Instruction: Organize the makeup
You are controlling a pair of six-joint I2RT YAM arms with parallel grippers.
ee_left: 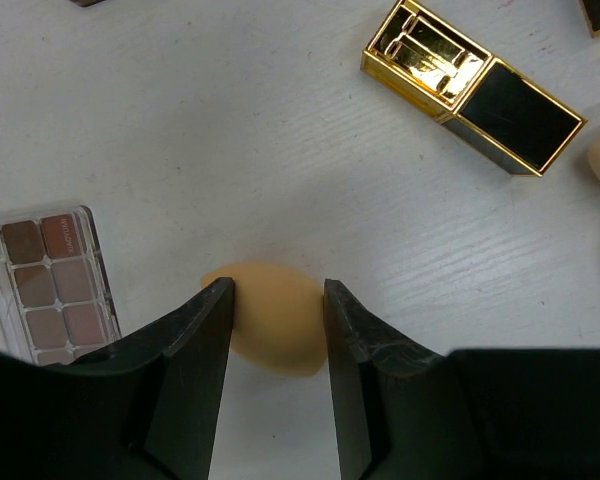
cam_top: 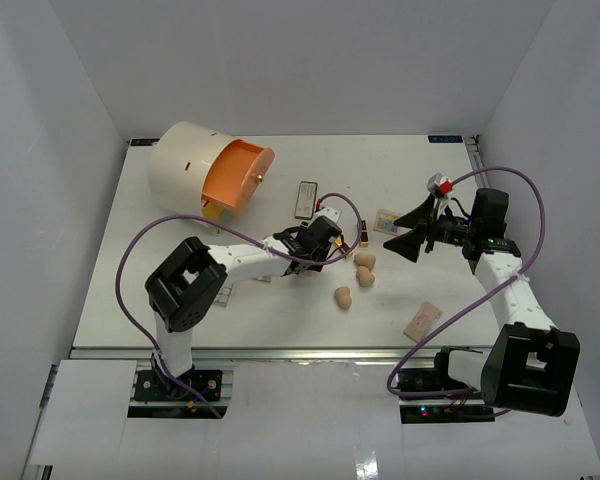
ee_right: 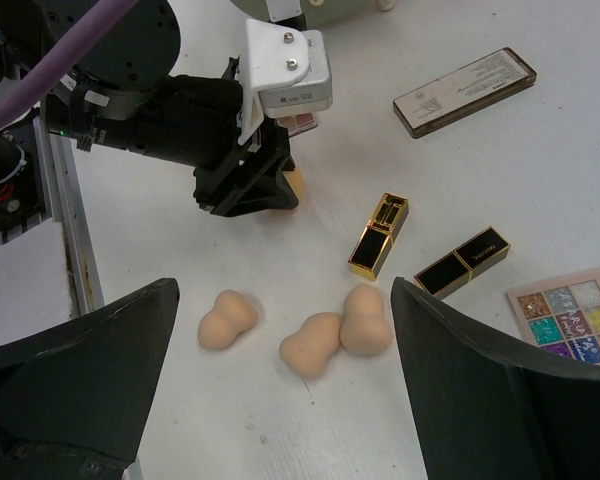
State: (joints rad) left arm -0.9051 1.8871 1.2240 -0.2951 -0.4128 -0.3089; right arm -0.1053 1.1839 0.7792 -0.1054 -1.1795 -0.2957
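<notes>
My left gripper (ee_left: 278, 290) is low over the table, its jaws closed on the sides of a tan egg-shaped sponge (ee_left: 275, 335) that rests on the surface. In the top view this gripper (cam_top: 332, 243) sits at mid-table. A gold-and-black lipstick (ee_left: 475, 85) lies beyond it, and a brown-shade palette (ee_left: 55, 290) to its left. My right gripper (ee_right: 285, 285) is open and empty, raised above three more sponges (ee_right: 228, 320) (ee_right: 312, 345) (ee_right: 365, 320). Two lipsticks (ee_right: 378, 236) (ee_right: 462, 262), a grey palette (ee_right: 466, 91) and a multicolour palette (ee_right: 570, 320) lie beyond them.
A big cream cylinder (cam_top: 195, 165) with an orange drawer (cam_top: 236, 178) pulled open lies at the back left. A pinkish palette (cam_top: 422, 321) lies near the front edge on the right. Purple cables loop beside both arms.
</notes>
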